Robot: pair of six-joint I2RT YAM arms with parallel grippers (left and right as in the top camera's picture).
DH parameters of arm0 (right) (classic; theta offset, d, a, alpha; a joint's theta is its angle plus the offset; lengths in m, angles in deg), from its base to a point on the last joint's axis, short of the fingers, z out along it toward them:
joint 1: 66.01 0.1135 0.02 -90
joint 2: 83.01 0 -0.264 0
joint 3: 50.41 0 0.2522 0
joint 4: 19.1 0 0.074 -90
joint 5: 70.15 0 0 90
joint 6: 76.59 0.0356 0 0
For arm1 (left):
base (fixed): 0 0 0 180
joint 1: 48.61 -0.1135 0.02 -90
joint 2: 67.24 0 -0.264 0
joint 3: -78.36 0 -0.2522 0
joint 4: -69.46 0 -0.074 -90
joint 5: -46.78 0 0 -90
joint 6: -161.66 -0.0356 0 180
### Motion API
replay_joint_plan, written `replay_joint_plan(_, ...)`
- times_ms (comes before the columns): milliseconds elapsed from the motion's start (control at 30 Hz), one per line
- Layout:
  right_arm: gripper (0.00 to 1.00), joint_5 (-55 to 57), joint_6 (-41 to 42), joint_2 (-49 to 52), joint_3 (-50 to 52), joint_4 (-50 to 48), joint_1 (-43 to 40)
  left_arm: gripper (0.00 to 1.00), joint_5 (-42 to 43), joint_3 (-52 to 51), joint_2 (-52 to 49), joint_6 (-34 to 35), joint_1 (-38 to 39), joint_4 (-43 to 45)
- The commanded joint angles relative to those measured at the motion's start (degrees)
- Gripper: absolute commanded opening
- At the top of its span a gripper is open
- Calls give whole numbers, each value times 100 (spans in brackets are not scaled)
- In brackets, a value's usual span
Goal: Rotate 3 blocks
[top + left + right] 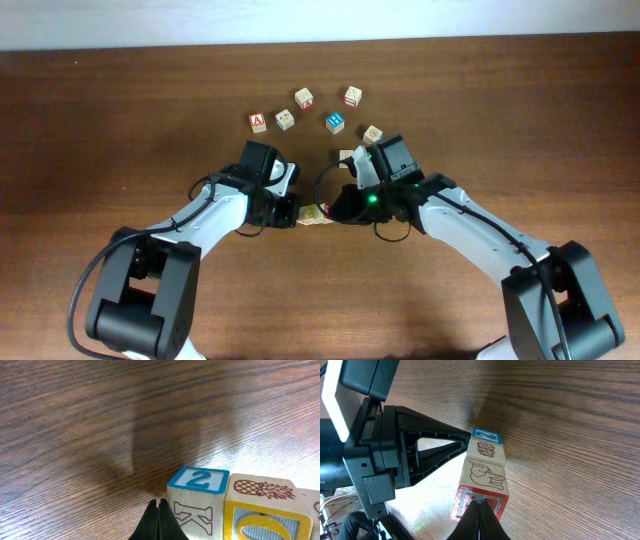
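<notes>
Three pale wooden alphabet cubes (pixel 487 475) sat in a row on the brown counter (pixel 120 120) between your left fingers (pixel 151 522) and right fingers (pixel 472 520), both pairs pressed together. A blue-topped cube (pixel 335 122) lay well beyond.

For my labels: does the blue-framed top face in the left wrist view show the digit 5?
No, the blue-framed top of that block shows a 2.
</notes>
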Motion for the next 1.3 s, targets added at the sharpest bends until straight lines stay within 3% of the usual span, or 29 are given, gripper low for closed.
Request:
replay_joint_plan(0, 4, 72, 70, 17, -85, -83, 199, 0, 669, 33, -15, 28, 120, 35)
replay_joint_plan(600, 4, 289, 476, 352, -85, -577, 330, 0, 684, 33, -15, 33, 120, -122)
replay_joint_plan(767, 4, 678, 584, 352, -85, -570, 540, 0, 61, 33, -15, 929, -90, -157)
replay_joint_plan(900, 4, 767, 584, 352, -85, -529, 525, 0, 63, 181, -13, 975, -463, -140)
replay_joint_plan(1267, 4, 813, 378, 68, -107, -533, 518, 0, -387, 404, -13, 975, -470, -140)
